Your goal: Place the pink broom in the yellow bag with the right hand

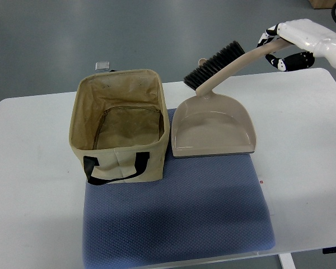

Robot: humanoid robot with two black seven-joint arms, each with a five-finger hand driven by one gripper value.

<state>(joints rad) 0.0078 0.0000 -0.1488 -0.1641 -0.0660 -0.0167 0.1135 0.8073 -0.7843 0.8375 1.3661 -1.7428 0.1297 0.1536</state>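
Top view shows my right hand [285,47] gripping the stiff, light pink broom [227,64] by its handle end, near the table's [302,140] far right corner, beside the yellow bag [119,126].

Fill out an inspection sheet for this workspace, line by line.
Surface: white table, blue mat on it.
Job's things: broom near the dustpan's handle end; bag open, upright, empty.
Clutter: dustpan on the mat, right of the bag; small grey object behind the bag.
Grippers: right hand closed on the broom's handle; left not in view.
Cables: a black one at the top right, by the right hand.
Surroundings: grey floor.
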